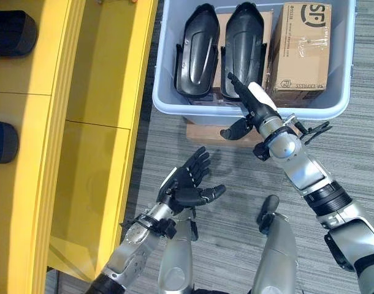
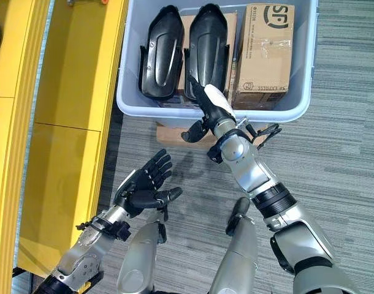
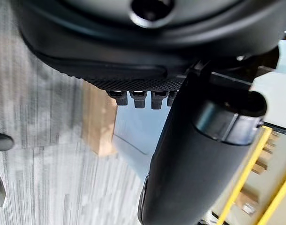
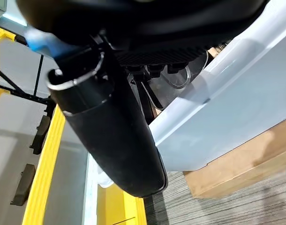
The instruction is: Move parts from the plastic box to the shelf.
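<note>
Right hand [image 1: 255,104] reaches over the near rim of the pale blue plastic box [image 1: 175,104], fingers extended, grasping nothing. Left hand [image 1: 190,177] waits released. Two black moulded parts [image 1: 197,52] lie inside; the yellow shelf [image 1: 27,141] holds two dark parts [image 1: 3,141]. Much remains.

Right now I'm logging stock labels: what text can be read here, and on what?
Brown cardboard box: round dark "SF" logo; small print beneath, "SF EXPRESS".
Two black moulded plastic parts: no text.
Pale grey plastic box: no text.
</note>
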{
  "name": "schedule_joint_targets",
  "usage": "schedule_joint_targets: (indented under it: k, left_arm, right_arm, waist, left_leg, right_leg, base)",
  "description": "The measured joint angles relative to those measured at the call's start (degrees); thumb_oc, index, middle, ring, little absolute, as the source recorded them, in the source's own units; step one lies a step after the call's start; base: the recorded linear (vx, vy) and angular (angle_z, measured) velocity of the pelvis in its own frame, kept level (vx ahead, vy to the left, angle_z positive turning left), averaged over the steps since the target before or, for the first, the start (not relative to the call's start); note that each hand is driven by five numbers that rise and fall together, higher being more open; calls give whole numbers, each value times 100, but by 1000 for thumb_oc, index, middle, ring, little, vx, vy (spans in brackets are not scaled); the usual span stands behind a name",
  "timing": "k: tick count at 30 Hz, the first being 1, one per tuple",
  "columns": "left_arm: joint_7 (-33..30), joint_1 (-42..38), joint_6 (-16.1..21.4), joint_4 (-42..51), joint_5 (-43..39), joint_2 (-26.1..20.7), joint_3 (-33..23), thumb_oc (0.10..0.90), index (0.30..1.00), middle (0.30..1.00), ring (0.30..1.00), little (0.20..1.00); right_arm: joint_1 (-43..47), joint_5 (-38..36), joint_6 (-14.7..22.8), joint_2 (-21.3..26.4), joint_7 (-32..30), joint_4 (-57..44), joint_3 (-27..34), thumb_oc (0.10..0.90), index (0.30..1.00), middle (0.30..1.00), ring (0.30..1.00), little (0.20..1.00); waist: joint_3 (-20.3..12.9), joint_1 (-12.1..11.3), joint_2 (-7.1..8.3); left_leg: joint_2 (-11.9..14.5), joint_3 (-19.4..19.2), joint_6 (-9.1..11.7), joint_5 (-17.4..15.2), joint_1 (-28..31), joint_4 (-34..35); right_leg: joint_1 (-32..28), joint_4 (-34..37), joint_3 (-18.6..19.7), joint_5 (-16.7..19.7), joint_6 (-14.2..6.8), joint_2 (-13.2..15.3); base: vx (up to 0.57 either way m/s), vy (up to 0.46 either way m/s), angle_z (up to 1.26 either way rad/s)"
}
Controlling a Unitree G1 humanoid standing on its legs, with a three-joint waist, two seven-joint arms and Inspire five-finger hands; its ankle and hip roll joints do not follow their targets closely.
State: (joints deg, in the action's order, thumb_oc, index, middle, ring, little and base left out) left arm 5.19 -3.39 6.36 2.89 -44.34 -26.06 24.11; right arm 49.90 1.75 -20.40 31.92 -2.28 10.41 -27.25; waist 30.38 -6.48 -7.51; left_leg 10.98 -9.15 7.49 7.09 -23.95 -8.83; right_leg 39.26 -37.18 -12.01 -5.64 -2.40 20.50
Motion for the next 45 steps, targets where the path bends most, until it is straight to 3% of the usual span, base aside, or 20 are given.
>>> schedule_joint_targets:
  k: [4,9,17,25,30,32,45]
  left_arm:
    - [-7,12,-15,1,-10,0,2,900,1000,1000,1000,1000]
    - [185,50,-79,5,-46,-1,-44,900,1000,1000,1000,1000]
    - [184,8,-252,75,-44,-4,-45,900,1000,1000,1000,1000]
    - [421,21,-375,118,-44,-9,-47,900,1000,1000,1000,1000]
    - [425,34,-382,132,-45,-24,-48,900,1000,1000,1000,1000]
    - [424,35,-380,135,-45,-35,-71,900,1000,1000,1000,1000]
    - [454,171,-377,241,-48,-301,-243,900,1000,1000,1000,1000]
  right_arm:
    - [121,-226,-52,-26,-164,421,-134,900,1000,1000,1000,1000]
    - [312,-423,207,-67,-515,1047,-64,900,1000,1000,1000,1000]
    - [823,-436,483,-196,-506,2005,-68,900,1000,1000,1000,1000]
    - [1488,-524,745,-71,-271,3078,-132,900,1000,1000,1000,1000]
    - [1710,-296,719,52,109,3484,-260,900,1000,1000,1000,1000]
    - [1891,-118,675,177,334,3682,-681,900,1000,1000,1000,1000]
    - [2225,-316,667,286,581,4633,-683,900,1000,1000,1000,1000]
  waist:
    - [-1,-22,-4]
    - [-7,-106,-27]
    - [-8,-195,-29]
    - [-24,-372,-54]
    - [-24,-483,-54]
    - [-25,-486,-56]
    - [-27,-686,-58]
  left_leg:
    - [11,60,5,16,-11,-4]
    - [43,194,65,57,-81,-27]
    - [196,404,91,87,-203,-116]
    - [247,492,107,135,-414,-179]
    - [266,527,109,136,-425,-191]
    - [275,572,129,148,-462,-210]
    - [399,811,118,144,-584,-519]
  right_leg:
    - [47,-139,-16,-123,38,16]
    - [167,-496,-95,-372,130,55]
    - [296,-932,-269,-689,344,18]
    - [550,-1190,-286,-828,454,18]
    - [558,-1261,-337,-875,474,15]
    - [562,-1297,-350,-918,489,28]
    - [521,-1848,-569,-1325,707,96]
  base:
    - [83,-25,7]
    - [40,-108,11]
    - [21,-78,7]
    - [19,-48,3]
    - [23,-38,2]
    - [34,-50,9]
    - [27,-120,10]
